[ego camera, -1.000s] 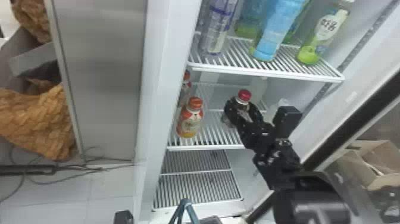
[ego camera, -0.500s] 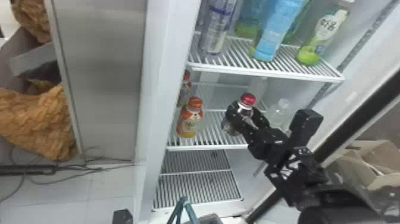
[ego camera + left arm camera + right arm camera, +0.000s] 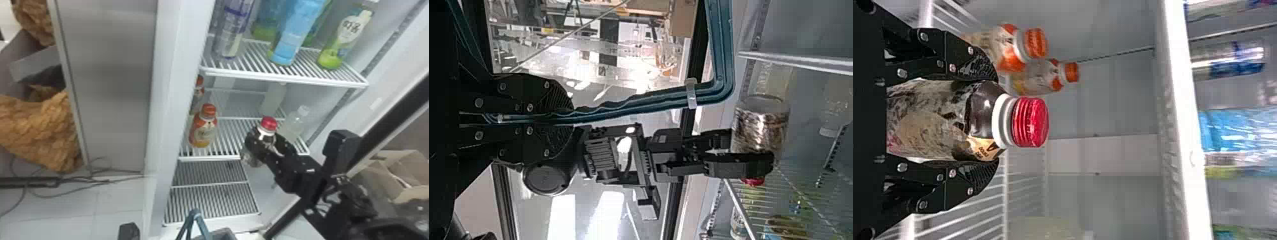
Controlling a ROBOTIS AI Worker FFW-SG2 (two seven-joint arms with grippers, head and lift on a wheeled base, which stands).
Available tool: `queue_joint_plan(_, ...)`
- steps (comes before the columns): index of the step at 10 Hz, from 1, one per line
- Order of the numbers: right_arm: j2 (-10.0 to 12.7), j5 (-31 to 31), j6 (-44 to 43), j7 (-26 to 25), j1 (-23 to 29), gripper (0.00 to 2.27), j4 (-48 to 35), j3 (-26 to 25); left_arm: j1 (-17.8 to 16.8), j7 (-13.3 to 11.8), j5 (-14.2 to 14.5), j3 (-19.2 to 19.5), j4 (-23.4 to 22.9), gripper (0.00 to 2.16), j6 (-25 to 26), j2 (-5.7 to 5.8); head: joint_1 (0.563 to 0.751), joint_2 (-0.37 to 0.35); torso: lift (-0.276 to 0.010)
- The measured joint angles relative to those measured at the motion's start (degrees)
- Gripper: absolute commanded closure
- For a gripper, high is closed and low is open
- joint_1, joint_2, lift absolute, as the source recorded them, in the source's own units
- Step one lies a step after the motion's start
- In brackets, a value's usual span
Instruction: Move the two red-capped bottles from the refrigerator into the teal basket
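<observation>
In the head view, our right gripper (image 3: 269, 140) had just drawn the dark, red-capped bottle (image 3: 268, 123) forward: its base, over the wire slats a moment earlier, now seemed to lie past the front edge of the white wire shelf (image 3: 207, 157). We took that as bottle 1 leaving the refrigerator (image 3: 170, 95). 2 orange-capped bottles (image 3: 203, 129) stood on that shelf, to the left. Low in front showed the looped teal basket handle (image 3: 196, 214), so we judged a swing out and down came next, with the shelf edge and door frame to be avoided.

In the left wrist view, our left gripper (image 3: 570, 118) was closed around that handle, while the bottle hung farther off in the right.

In the right wrist view, the 2 black fingers (image 3: 973, 65) pinched the bottle's body from opposite sides, its cap projecting past the tips.
</observation>
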Motion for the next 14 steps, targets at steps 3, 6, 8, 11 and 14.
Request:
queue_joint_plan(3, 0.98, -1.44, 4.20, 1.37, 2.74, 0.67, -2.74, -0.12, 0.00, 0.27, -1.25, 1.17, 0.05, 1.09, -0.31, 0.00, 0.695, -0.350, -0.228)
queue_joint_plan(6, 1.32, -2.40, 10.60, 2.04, 5.91, 0.67, -8.28, -0.17, 0.10, 0.27, -2.80, 2.65, 0.08, 1.09, -0.66, -0.08, 0.695, -0.350, -0.228)
queue_joint_plan(8, 1.48, -2.59, 18.92, 2.03, 8.62, 0.67, -14.23, -1.26, 0.13, 0.27, -3.19, 2.96, 0.11, 1.09, -0.75, -0.08, 0.695, -0.350, -0.228)
queue_joint_plan(11, 1.75, -2.25, 31.04, 2.02, 9.56, 0.67, -18.35, -2.95, 0.13, 0.27, -3.28, 3.02, 0.11, 1.09, -0.53, 0.00, 0.695, -0.350, -0.228)
queue_joint_plan(14, 1.75, -3.26, 39.65, 2.02, 8.80, 0.67, -19.33, -3.37, 0.07, 0.27, -3.39, 3.09, 0.11, 1.09, -0.26, 0.08, 0.695, -0.350, -0.228)
